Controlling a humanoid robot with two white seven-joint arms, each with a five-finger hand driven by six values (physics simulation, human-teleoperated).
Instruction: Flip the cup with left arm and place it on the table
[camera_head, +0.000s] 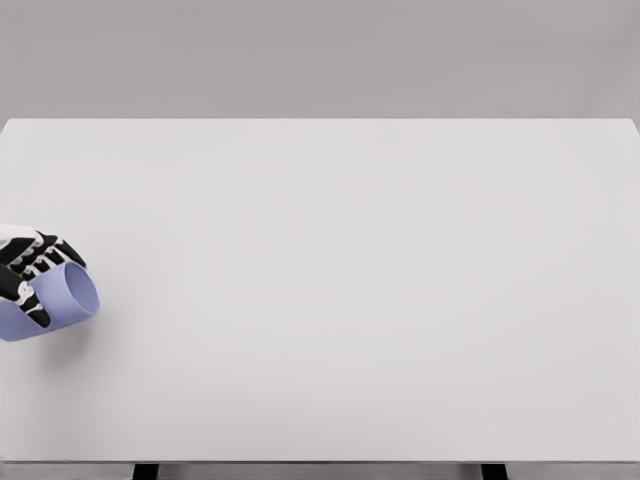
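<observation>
Your left hand (30, 270) has its fingers curled around the lilac cup (55, 300), which lies tilted on its side with one end facing away from the palm, low over the white table (350, 300). You look mid-flip, so the next move likely calls for rolling the wrist until the cup stands upright, then lowering and releasing. No brand, label or writing shows anywhere.

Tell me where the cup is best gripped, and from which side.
Around its side wall, from the left, as the left hand already does. The cup is tilted, its end facing right, so the curved wall is probably the easiest part for the fingers to wrap.
</observation>
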